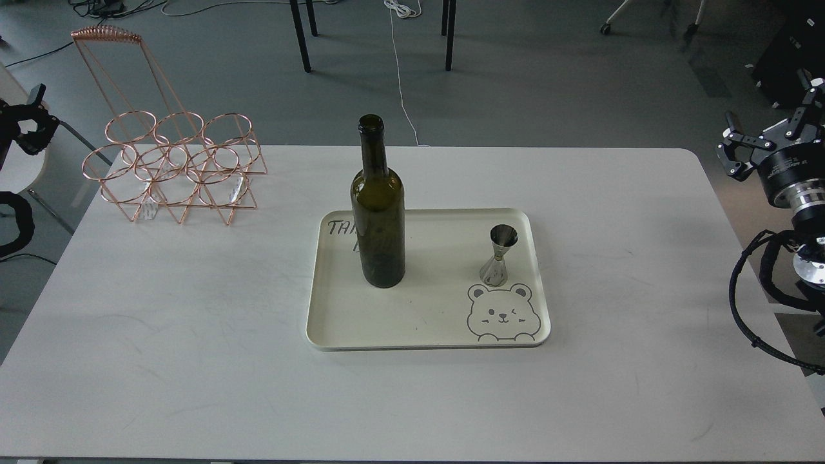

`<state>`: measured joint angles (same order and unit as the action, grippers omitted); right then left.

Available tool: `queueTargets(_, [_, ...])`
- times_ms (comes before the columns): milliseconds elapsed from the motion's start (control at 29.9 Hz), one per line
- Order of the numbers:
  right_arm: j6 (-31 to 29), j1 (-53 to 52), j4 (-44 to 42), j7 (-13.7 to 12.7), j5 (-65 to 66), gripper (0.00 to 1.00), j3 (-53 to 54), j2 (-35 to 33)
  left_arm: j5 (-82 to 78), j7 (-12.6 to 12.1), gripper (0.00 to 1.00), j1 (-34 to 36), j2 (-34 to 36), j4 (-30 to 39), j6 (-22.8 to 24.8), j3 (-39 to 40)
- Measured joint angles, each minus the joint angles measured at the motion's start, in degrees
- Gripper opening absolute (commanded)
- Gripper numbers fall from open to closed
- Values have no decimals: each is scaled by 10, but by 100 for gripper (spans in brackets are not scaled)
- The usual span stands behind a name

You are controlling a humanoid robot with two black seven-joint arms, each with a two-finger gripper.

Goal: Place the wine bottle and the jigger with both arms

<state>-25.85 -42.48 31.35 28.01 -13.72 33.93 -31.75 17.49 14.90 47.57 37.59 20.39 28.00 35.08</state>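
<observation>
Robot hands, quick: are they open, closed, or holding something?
Left gripper: dark at the picture's edge, cannot tell.
Right gripper: jaws open, holding nothing, away from the tray.

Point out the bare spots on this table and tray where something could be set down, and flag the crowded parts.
Free: the table in front of the tray; the stretch right of the tray; the tray floor between the wine bottle and the jigger. Crowded: the far-left corner, filled by the copper wire rack.
</observation>
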Motion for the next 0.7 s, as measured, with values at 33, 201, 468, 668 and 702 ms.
queueTargets(33, [0,-1,0,0,0,99,1,0,0,0,98,0,0,0,0,0])
queueTargets(201, [0,-3,2,0,0,99,3,0,-1,1,98,-1,0,0,0,-2])
queueTargets(468, [2,-5,12,0,0,99,2,-7,-2,-3,99,-1,0,0,0,-2])
queueTargets(668, [40,-9,89,0,40,99,-4,-54,-4,-4,99,-2,1,0,0,-4])
queueTargets(702, [50,-12,107,0,71,99,-5,-65,-4,-4,99,-2,1,1,0,-4])
